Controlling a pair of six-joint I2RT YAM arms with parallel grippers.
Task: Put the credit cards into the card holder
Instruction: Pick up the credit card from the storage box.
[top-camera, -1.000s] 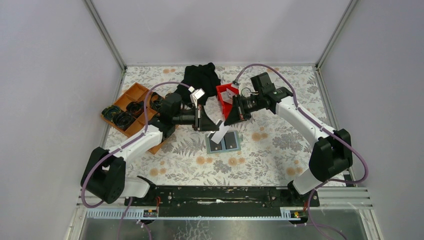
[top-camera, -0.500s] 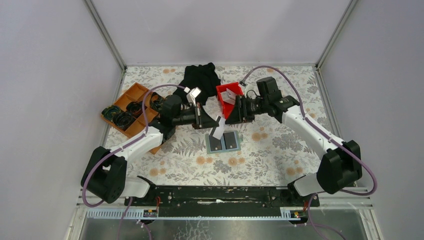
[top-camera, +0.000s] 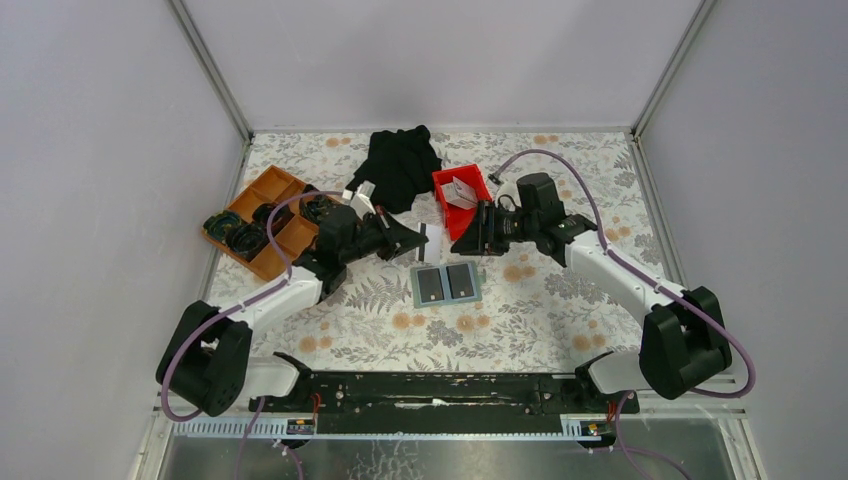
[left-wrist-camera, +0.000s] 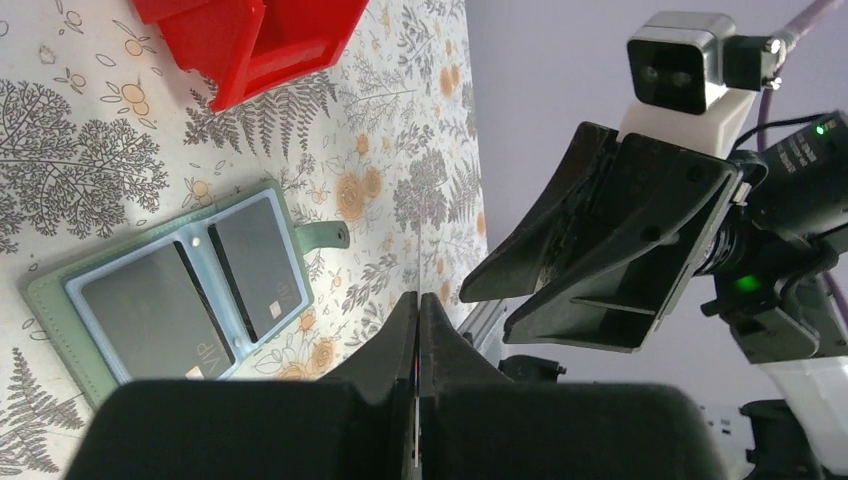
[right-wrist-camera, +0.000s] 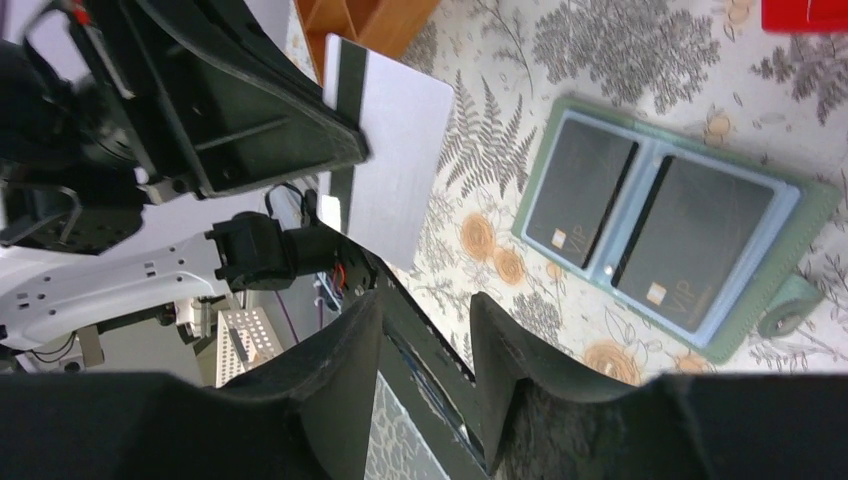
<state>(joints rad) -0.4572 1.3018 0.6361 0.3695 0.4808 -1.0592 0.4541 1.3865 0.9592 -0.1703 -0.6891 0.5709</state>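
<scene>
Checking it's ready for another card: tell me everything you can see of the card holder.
The card holder lies open and flat on the floral table, grey-green outside, pale blue slotted inside. Two dark cards marked VIP sit in it, one per half. A snap tab juts from one edge. Nothing else touches it.

"VIP" legible on dark card (left-wrist-camera: 155, 315) in card holder (left-wrist-camera: 45, 305); nothing else readable.

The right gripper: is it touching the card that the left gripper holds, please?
Apart. In the top view, patterned tablecloth shows between the open right gripper and the card pinched in the left gripper.
</scene>
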